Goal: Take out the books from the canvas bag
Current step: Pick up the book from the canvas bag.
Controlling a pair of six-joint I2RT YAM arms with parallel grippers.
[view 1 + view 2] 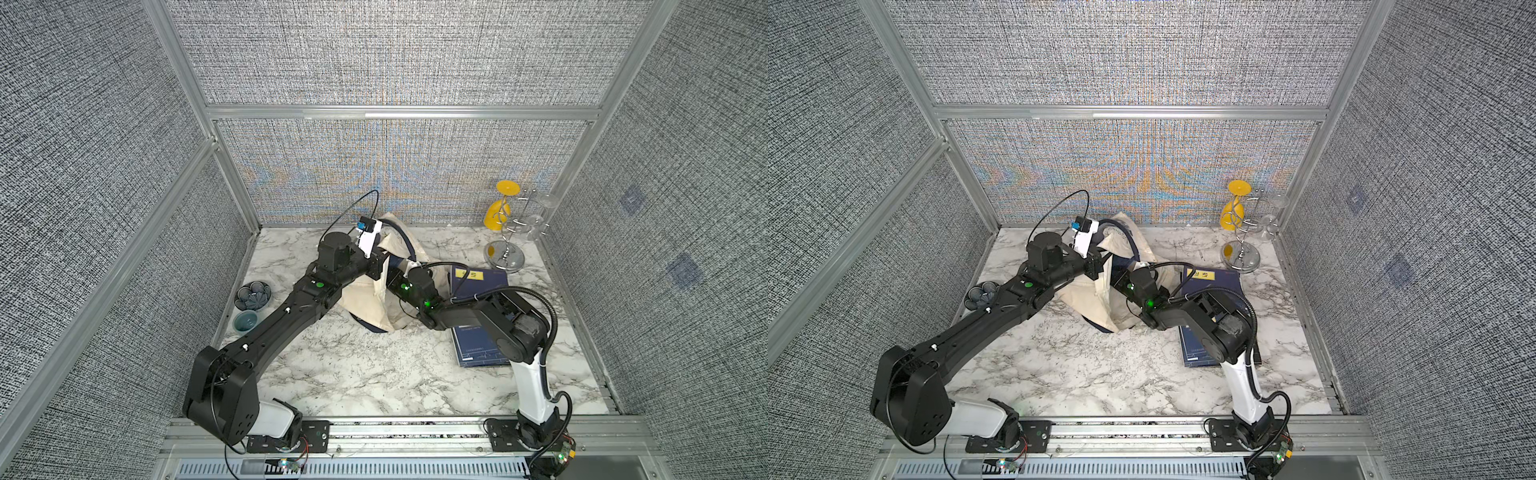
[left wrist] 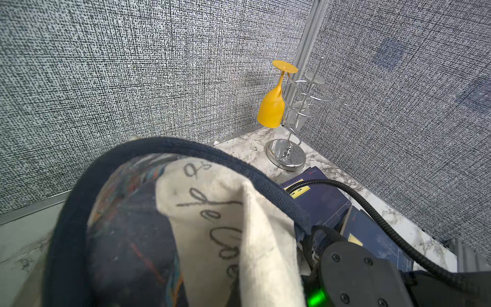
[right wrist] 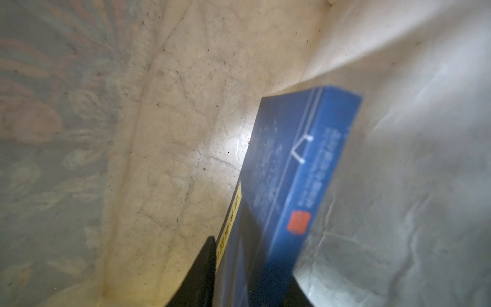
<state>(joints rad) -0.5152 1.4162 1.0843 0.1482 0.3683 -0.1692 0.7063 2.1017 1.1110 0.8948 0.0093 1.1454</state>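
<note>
The cream canvas bag (image 1: 365, 299) (image 1: 1088, 299) lies crumpled mid-table, its mouth raised. My left gripper (image 1: 379, 266) (image 1: 1098, 266) is shut on its upper rim beside the navy handle (image 2: 212, 156); in the left wrist view the fabric (image 2: 212, 226) hides the jaws. My right gripper (image 3: 251, 268) reaches inside the bag, and its dark fingers (image 3: 204, 265) press both sides of a navy book (image 3: 292, 172) with a yellow label. Two more books (image 1: 478, 282) (image 1: 478, 349) lie on the table to the right, partly under the right arm; they also show in a top view (image 1: 1212, 282) and in the left wrist view (image 2: 326, 202).
A chrome glass rack (image 1: 505, 249) holding a yellow glass (image 1: 498, 212) stands at the back right corner. Two small bowls (image 1: 252, 295) (image 1: 246, 321) sit at the left edge. Grey panel walls close in the marble table (image 1: 353, 374) on three sides.
</note>
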